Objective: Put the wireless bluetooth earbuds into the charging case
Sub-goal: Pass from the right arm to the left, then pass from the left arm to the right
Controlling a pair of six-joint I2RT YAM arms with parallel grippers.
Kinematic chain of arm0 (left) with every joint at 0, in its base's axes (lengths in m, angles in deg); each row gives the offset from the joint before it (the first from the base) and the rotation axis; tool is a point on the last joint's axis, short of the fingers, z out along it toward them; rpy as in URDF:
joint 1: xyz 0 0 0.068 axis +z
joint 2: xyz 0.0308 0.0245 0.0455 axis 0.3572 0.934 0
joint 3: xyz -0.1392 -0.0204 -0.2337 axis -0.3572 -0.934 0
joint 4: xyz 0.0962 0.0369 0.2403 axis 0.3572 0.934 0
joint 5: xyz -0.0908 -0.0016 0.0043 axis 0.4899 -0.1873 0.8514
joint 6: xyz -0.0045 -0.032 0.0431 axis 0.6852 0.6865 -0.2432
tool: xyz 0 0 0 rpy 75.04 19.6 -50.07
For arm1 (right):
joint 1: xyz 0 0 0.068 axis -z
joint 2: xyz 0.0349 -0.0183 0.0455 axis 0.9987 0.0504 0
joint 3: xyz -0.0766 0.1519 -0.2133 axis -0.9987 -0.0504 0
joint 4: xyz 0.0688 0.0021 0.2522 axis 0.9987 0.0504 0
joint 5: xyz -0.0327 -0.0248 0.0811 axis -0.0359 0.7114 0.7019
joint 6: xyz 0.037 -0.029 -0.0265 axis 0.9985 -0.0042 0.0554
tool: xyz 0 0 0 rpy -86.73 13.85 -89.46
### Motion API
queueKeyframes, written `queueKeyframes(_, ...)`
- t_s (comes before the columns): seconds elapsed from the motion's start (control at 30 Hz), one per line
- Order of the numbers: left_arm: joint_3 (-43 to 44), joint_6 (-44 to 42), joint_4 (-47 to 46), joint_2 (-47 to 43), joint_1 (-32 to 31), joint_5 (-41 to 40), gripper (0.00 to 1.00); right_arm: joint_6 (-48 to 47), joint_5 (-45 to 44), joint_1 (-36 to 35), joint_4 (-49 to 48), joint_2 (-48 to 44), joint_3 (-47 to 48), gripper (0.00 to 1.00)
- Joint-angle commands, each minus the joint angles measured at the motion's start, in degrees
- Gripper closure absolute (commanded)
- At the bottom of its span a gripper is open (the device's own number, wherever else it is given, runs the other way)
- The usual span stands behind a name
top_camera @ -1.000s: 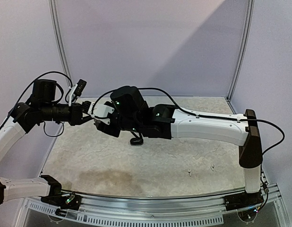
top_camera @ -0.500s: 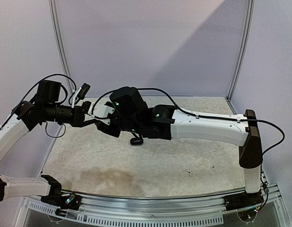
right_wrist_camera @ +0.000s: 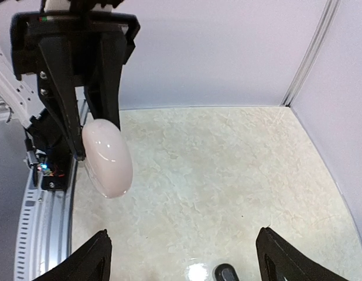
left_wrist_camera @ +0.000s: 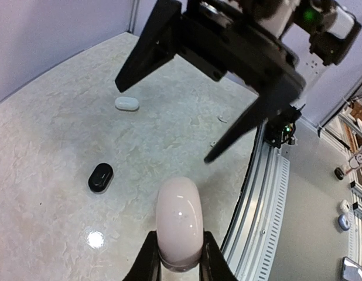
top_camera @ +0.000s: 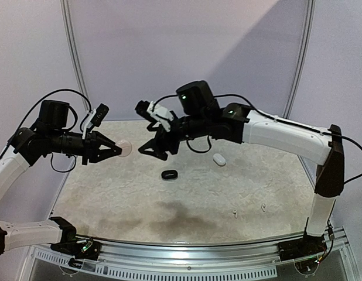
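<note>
Glossy pale-pink charging case point(left_wrist_camera: 179, 219) — looks light, hard, slippery — is pinched by one end in the left gripper point(top_camera: 113, 150) in mid-air, right gripper point(right_wrist_camera: 182, 246) wide and empty facing it, tiny white earbuds point(top_camera: 234, 212) lying on the table point(top_camera: 111, 199) front right, probably best nipped across the stems.

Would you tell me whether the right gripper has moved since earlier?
Yes: the right gripper has shifted up and rightward in the top view, measured against the black case.
</note>
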State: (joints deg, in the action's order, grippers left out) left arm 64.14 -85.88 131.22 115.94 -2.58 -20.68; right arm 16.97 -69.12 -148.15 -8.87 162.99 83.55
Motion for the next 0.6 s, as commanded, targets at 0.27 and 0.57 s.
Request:
queueKeyframes(0.27, 1.18, -10.05, 3.2, -0.49, -0.64, 7.83, 1.0, 11.34, 22.79, -0.25, -1.61, 4.17, 4.41, 0.3)
queueKeyframes(0.57, 1.06, -9.88, 3.15, -0.51, -0.93, 7.79, 1.0, 15.23, 24.38, -0.27, -5.21, 6.18, 5.24, 0.85)
